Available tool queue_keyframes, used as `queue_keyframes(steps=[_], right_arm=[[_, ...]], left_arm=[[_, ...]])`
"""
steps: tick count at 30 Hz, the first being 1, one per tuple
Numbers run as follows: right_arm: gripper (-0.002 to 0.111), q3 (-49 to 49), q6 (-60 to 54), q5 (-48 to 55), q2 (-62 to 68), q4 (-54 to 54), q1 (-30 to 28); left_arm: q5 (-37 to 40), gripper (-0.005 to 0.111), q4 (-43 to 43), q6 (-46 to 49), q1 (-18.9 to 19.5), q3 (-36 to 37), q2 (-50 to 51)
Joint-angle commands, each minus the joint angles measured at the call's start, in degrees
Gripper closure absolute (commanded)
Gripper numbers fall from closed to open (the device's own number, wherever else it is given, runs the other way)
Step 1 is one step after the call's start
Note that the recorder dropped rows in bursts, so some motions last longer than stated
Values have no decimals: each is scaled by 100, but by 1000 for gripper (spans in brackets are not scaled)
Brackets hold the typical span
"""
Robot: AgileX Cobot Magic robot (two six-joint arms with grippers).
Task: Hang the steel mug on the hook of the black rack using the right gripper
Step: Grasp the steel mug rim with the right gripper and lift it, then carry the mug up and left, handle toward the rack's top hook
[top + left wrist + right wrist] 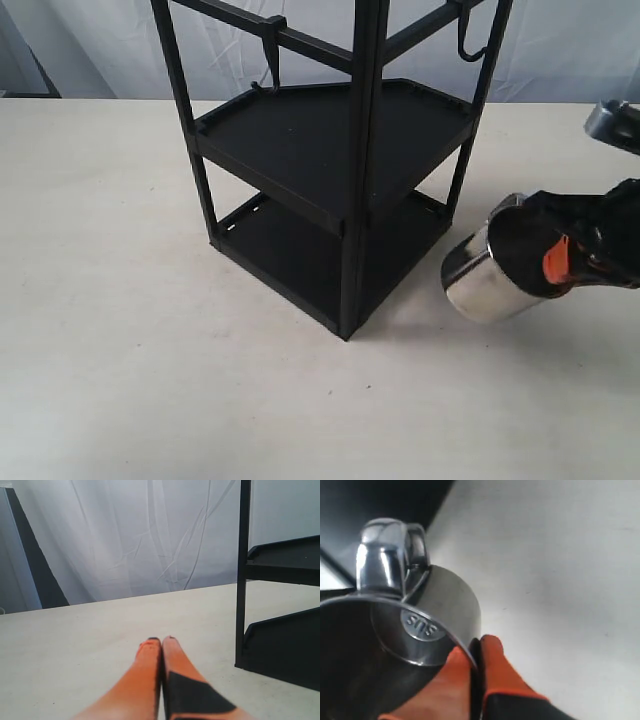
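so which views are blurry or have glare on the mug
Right wrist view: the steel mug is soft-focused up close, with bright glare on its handle. Exterior view: the mug's lower wall gleams, and the right gripper is slightly blurred. Left wrist view: the orange fingers are out of focus.

right end effector [556, 262]: bulky matte-black body, right edge of frame | bright orange pad patch | silver-grey block, upper right corner | left end effector [161, 640]: two long orange fingers [142, 675], black angular patch, bottom centre
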Motion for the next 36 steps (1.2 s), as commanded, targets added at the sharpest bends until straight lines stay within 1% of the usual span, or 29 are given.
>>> queue_keyframes(steps=[1,2,3,4,5,6,7,10,11,13,16,23,30,32,36], right_arm=[[108,518,-1089,508,-1377,1808,390],[108,731,-1687,378,-1708,2623,807],[108,813,-2041,254,-1831,3059,1039],[108,922,-2653,-135,-1953,3786,1521],[108,948,-2795,-316,-1954,3998,1708],[108,948,-2876,-924,-1862,4257,2162],[108,948,-3044,-1313,-1717,4519,2500],[108,821,-4116,-1473,-1089,5346,3241],[108,720,-4629,-1613,-794,5793,3491],[108,417,-5059,-1999,-305,6353,3757],[108,35,-5297,-2258,93,6635,3812],[108,-752,-5335,-2978,585,6634,3812],[108,-815,-4966,-3656,657,6768,3812],[108,-815,-4890,-3606,657,6768,3812],[108,-804,-4342,-3437,657,6768,3812]], left_arm=[[-30,105,4,-14,-27,2,-27],[-30,105,4,-14,-27,2,-27],[-30,105,4,-14,-27,2,-27],[-30,105,4,-14,-27,2,-27],[-30,105,4,-14,-27,2,-27],[-30,105,4,-14,-27,2,-27],[-30,105,4,-14,-27,2,-27],[-30,105,4,-14,-27,2,-27],[-30,105,4,-14,-27,2,-27],[-30,105,4,-14,-27,2,-27],[-30,105,4,-14,-27,2,-27],[-30,105,4,-14,-27,2,-27],[-30,105,4,-14,-27,2,-27],[-30,105,4,-14,-27,2,-27],[-30,105,4,-14,-27,2,-27]])
